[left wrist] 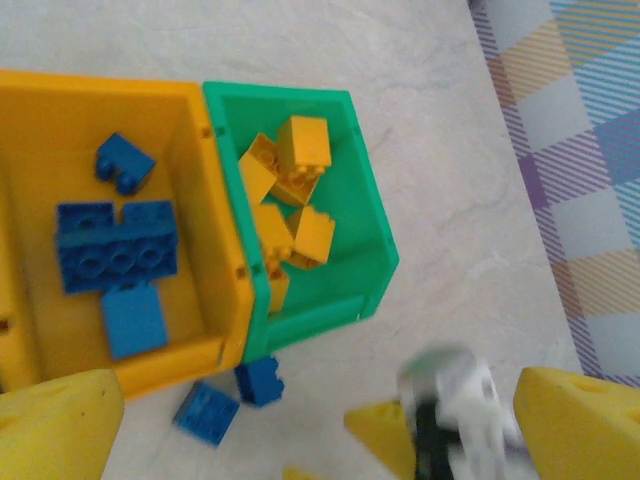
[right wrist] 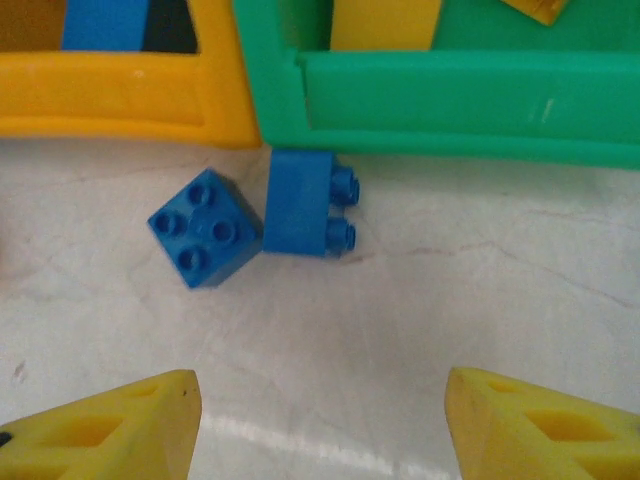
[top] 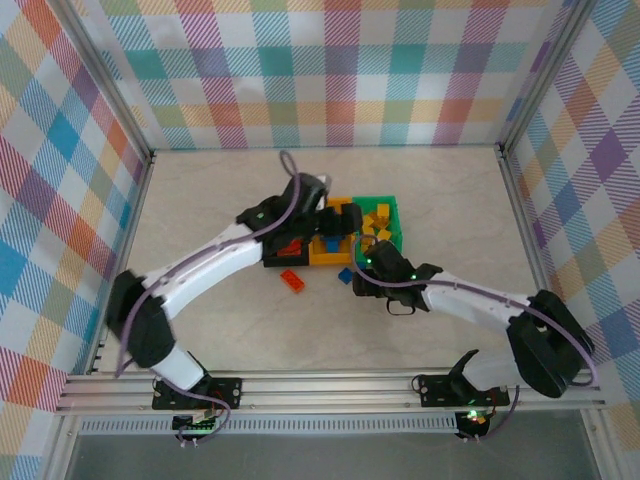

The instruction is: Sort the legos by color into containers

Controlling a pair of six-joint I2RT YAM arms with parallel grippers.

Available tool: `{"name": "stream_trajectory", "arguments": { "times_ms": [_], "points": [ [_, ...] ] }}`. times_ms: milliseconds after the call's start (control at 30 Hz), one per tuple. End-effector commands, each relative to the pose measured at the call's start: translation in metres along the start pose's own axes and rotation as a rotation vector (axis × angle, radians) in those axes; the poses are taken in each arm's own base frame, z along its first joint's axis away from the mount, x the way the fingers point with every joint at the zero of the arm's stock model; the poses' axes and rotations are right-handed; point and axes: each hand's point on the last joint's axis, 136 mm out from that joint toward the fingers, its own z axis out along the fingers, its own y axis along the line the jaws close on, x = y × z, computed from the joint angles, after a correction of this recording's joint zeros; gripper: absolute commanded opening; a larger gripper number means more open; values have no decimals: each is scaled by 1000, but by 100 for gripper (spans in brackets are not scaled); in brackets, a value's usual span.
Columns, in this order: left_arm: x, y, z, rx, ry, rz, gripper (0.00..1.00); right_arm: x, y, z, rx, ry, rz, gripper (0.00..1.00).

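Step in hand: clearing the loose blues off the table. Left gripper point(left wrist: 318, 425) hangs above the bins, fingers spread wide, nothing between them. Yellow-orange bin point(left wrist: 195, 215) holds blue bricks point(left wrist: 115, 248), green bin point(left wrist: 365, 225) holds yellow bricks point(left wrist: 300, 150). Black bin point(top: 272, 262) is mostly under the left arm, with something red inside. Right gripper point(right wrist: 320, 390) sits low over the table point(right wrist: 450, 290) just short of two loose blues, fingers parted and empty. Studs-up blue brick point(right wrist: 205, 228) lies flat near the yellow-orange bin's front wall. Tipped blue brick point(right wrist: 300, 203) is on its side, studs pointing right, against the green bin's outer wall at the seam between the two bins. It is right beside the studs-up one, corners seemingly touching. One red brick point(top: 292, 280) is also loose on the table, in front of the black bin. Next move, as a judgement: right arm advances, centres on one blue, closes across its flat sides, lifts it and carries it to the yellow-orange bin. The tipped one is awkward since the wall blocks one side, so the studs-up one looks like the easier first pick. Risk is nudging the neighbour while closing. The red one looks like the left arm's job
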Motion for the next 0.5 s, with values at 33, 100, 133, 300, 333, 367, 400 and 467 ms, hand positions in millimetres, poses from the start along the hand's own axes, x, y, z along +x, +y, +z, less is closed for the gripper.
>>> {"name": "stream_trajectory", "arguments": {
  "times_ms": [33, 100, 133, 300, 333, 367, 400, 467],
  "points": [
    [42, 36, -25, -10, -3, -64, 100, -35, 11, 7, -56, -76, 30, 63],
    [60, 56, -36, -40, -1, -86, 100, -40, 13, 12, -73, -78, 31, 62],
    [70, 66, -43, -54, 0, -94, 100, -43, 15, 15, -75, -77, 30, 62],
    [97, 99, -65, -93, -14, -132, 100, -47, 19, 29, -68, -55, 23, 61],
    [100, 104, -68, -103, -17, -138, 100, -47, 19, 31, -64, -50, 23, 60],
    [103, 108, -71, -111, -19, -138, 100, -46, 17, 33, -55, -43, 26, 59],
    [105, 112, -73, -122, -18, -137, 100, -45, 16, 35, -47, -39, 30, 58],
    [109, 117, -78, -141, -17, -137, 100, -42, 11, 38, -20, -29, 36, 56]
  ]
}}
